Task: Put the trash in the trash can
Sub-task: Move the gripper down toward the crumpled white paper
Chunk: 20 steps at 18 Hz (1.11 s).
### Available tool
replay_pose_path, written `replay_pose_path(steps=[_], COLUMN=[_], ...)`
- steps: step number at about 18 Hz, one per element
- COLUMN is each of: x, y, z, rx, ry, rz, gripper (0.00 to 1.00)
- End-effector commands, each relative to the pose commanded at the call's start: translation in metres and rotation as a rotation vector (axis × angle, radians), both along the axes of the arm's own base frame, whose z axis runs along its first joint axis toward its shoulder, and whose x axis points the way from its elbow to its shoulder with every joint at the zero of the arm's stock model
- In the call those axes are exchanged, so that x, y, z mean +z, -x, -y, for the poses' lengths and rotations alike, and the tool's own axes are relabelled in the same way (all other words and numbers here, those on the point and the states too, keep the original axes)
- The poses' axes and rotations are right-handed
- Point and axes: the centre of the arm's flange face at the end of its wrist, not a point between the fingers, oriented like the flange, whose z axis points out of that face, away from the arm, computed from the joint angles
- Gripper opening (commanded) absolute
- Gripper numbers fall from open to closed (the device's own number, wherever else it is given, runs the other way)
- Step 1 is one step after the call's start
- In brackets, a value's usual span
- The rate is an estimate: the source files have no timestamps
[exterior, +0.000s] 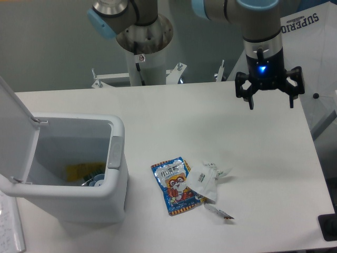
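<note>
On the white table (158,116), before a grey wall, the trash can (118,174) stands at the near left with its lid up. Far right, the gripper (270,102) hangs empty, fingers spread apart. Well nearer and left of it lie the blue packet (174,185), touching the crumpled wrapper (204,179), and the torn strip (220,212).

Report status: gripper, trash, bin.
Gripper open, empty, high over table's far right. Blue packet, white wrapper, torn strip on table. Trash can lid open, path unobstructed.
</note>
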Motion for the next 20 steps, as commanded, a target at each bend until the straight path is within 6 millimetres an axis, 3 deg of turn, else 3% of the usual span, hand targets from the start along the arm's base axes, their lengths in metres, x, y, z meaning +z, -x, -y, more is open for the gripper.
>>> replay_pose_path(steps=[6, 9, 14, 17, 20], x=[-0.006, -0.023, -0.061, -0.096, -0.136], y=[-0.004, -0.003, -0.014, -0.016, -0.018], z=[-0.003, -0.003, 0.001, -0.001, -0.02], rx=[0.003, 0.001, 0.005, -0.014, -0.053], ry=[0.0, 0.0, 0.033, 0.063, 0.093], rz=[0.013, 0.036, 0.096, 0.153, 0.217], gripper=[1.0, 1.0, 1.0, 1.0, 1.0])
